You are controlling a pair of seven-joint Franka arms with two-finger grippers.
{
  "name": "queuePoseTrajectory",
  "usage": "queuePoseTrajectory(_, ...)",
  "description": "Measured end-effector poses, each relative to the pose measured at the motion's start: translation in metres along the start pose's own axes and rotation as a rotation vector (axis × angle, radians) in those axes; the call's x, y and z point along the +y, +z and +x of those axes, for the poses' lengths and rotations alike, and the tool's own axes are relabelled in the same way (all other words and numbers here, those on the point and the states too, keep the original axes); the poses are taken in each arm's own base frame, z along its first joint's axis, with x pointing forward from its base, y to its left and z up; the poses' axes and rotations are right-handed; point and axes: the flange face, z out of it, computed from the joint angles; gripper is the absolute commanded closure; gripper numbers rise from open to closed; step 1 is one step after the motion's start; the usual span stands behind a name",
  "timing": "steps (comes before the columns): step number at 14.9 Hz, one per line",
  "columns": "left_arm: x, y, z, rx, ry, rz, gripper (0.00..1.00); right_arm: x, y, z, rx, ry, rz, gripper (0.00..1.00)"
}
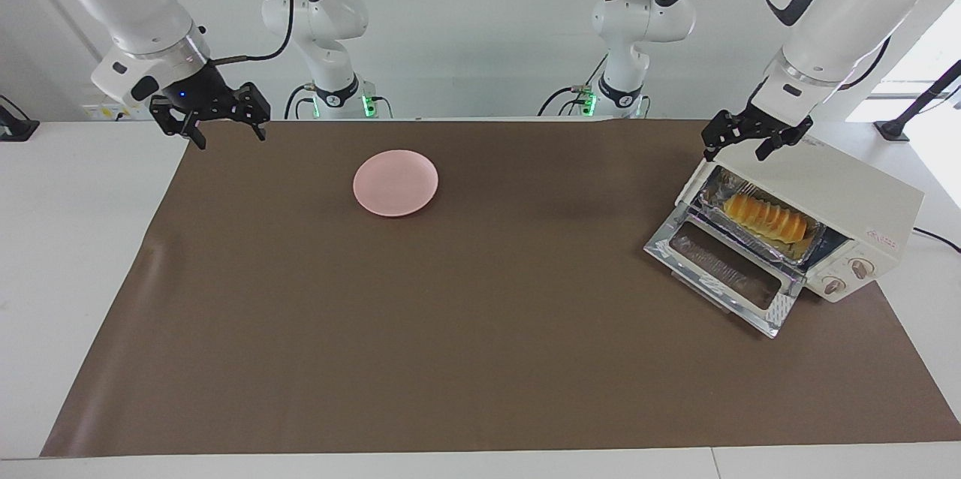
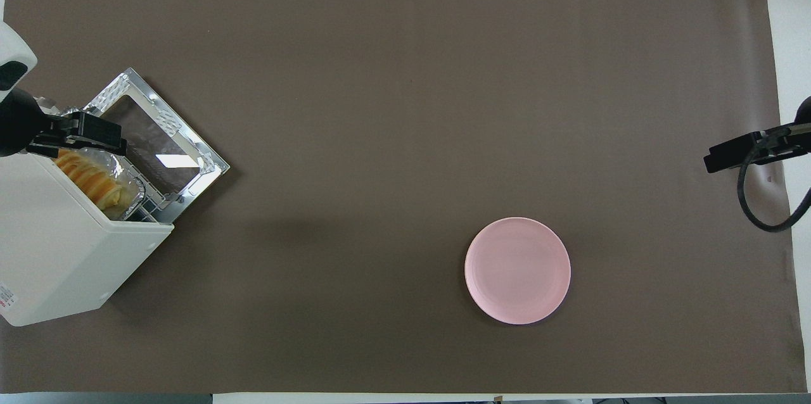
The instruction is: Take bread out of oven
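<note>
Left gripper (image 1: 736,143) with fingers spread, empty, up over oven (image 1: 826,201) at its top front edge. Bread (image 1: 764,217) on foil tray (image 1: 781,246) inside oven, door (image 1: 724,275) dropped open, at left arm's end of brown mat (image 1: 480,329). Right gripper (image 1: 223,129) waiting, fingers apart, empty, over mat's side edge. Pink plate (image 1: 396,182) well apart from oven.

The brown mat (image 1: 450,329) looks matt, like paper or thin vinyl, smooth with a few soft ripples. The oven (image 1: 841,201) has a cream painted shell with a slight sheen, and its door (image 1: 721,269) is shiny chrome around glass. Crinkly silver foil tray (image 1: 751,239) inside. The bread (image 1: 764,216) looks glazed and ridged. The pink plate (image 1: 396,182) is smooth, satin plastic maybe.
</note>
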Motion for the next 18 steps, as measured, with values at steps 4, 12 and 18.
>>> queuePoseTrajectory(4, -0.006, 0.002, 0.011, 0.047, -0.013, 0.000, 0.00, 0.000, 0.000, 0.000, 0.000, 0.000, 0.000, 0.00)
queuePoseTrajectory(12, -0.010, 0.091, 0.134, -0.048, -0.235, 0.131, 0.00, 0.000, 0.001, -0.002, -0.014, 0.000, 0.003, 0.00)
queuePoseTrajectory(18, -0.035, 0.121, 0.140, -0.054, -0.521, 0.288, 0.00, 0.001, 0.001, -0.002, -0.014, 0.002, 0.003, 0.00)
